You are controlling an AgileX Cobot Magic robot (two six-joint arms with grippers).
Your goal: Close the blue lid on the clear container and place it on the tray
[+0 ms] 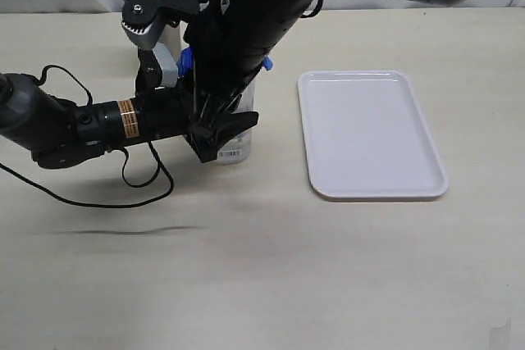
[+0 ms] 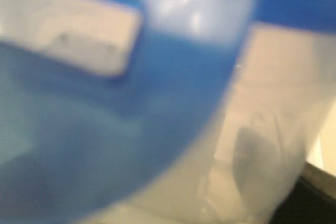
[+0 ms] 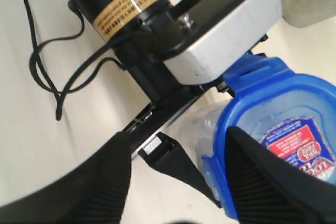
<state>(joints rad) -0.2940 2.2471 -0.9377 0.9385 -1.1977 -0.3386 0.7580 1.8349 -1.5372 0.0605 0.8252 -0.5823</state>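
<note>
— Where is the container (image 1: 234,152) standing?
— On the table (image 1: 328,268), at 9 o'clock from the tray (image 1: 369,129) and apart from it. The lid (image 3: 283,124) is sitting on its top.
— What is the left gripper (image 1: 223,130) doing?
— It is clamping the container's side, jaws fairly wide.
— And the right gripper (image 3: 177,140)?
— It is hovering over the lid, jaws gaping, gripping nothing.

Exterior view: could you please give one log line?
round blue plastic lid on tall clear container; left end effector grips container; right end effector open
</note>
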